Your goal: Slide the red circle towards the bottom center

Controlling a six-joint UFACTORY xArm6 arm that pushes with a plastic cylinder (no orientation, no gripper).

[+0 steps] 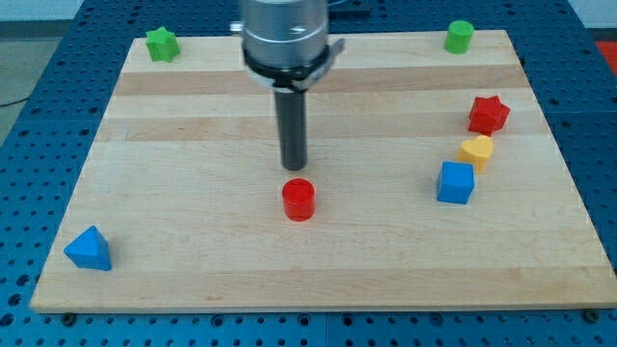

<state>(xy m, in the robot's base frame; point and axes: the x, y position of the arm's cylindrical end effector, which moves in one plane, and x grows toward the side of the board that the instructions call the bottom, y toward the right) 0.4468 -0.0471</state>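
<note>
Board: light wooden table top (193, 260) made of glued planks, sitting on a blue perforated base (29, 193) that shows all around the edges.
Arm: silver-grey cylinder (284, 34) coming in from the view's top, with the straight dark rod (293, 125) hanging down from it.
My tip: the rod's end (293, 168) sits roughly mid-board, just above the red circle in the view, close to it. It's not touching, there's a sliver of gap.
Hand state: nothing to open or close here, it's just a plain rod, so no clamping on anything.
Red circle: short red cylinder (299, 200), a bit left of the view's centre and about halfway down toward the bottom edge, standing upright with clear wood all round.
Blue triangle: (89, 249) near the bottom left corner.
Green star: (162, 43) at the top left corner.
Green cylinder: (459, 37) near the top right.
Red star: (489, 114) on the right side.
Yellow heart: (476, 151) just below the red star, looks heart-shaped.
Blue cube: (455, 182) right under the yellow heart, nearly touching it.
</note>
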